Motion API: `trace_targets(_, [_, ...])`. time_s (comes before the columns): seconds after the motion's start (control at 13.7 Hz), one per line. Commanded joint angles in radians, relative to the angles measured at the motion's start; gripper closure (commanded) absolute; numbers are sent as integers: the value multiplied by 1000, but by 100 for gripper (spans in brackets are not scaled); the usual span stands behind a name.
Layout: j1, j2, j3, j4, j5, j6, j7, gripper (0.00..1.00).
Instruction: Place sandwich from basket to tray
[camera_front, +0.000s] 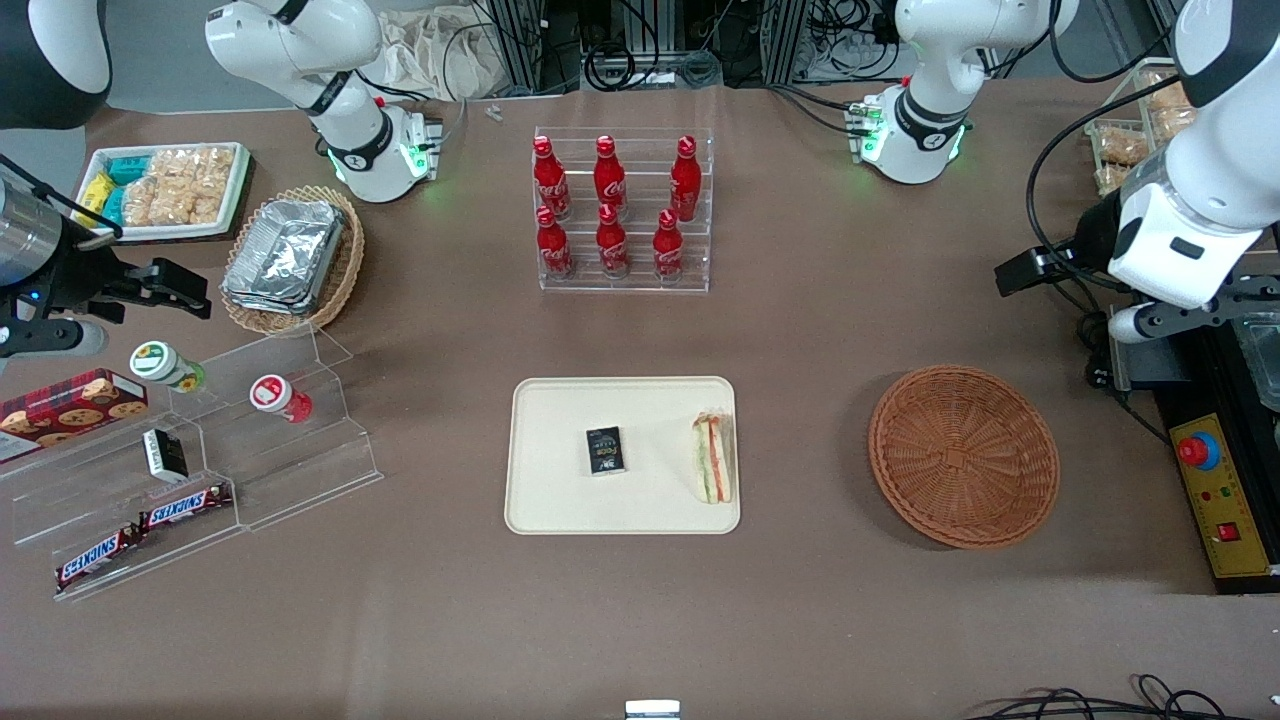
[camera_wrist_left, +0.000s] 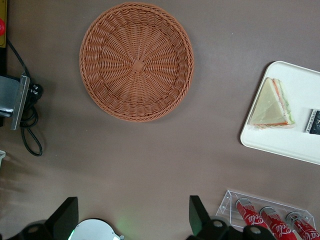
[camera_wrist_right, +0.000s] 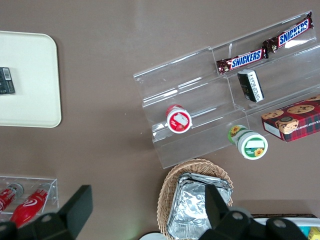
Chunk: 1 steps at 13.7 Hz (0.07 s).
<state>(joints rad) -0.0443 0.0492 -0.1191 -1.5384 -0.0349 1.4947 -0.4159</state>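
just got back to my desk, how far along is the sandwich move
It looks not yet started. The sandwich lies on the tray, near its edge toward the basket, beside a small black packet. The basket holds nothing. Nothing is in hand: the gripper hangs above bare table with its fingers apart, away from both basket and tray. The whole move seems left.

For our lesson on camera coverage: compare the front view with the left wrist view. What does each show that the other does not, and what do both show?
Of the two, only the front view shows the foil containers, the Snickers bars and the working arm. Both views show the end effector, open, held above bare table beside the basket. Both show the empty basket, the tray, the sandwich and a small dark packet on it, and cola bottles.
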Motion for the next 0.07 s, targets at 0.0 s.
trace_targets(0.0, [-11, 9, 13, 18, -14, -4, 16, 1])
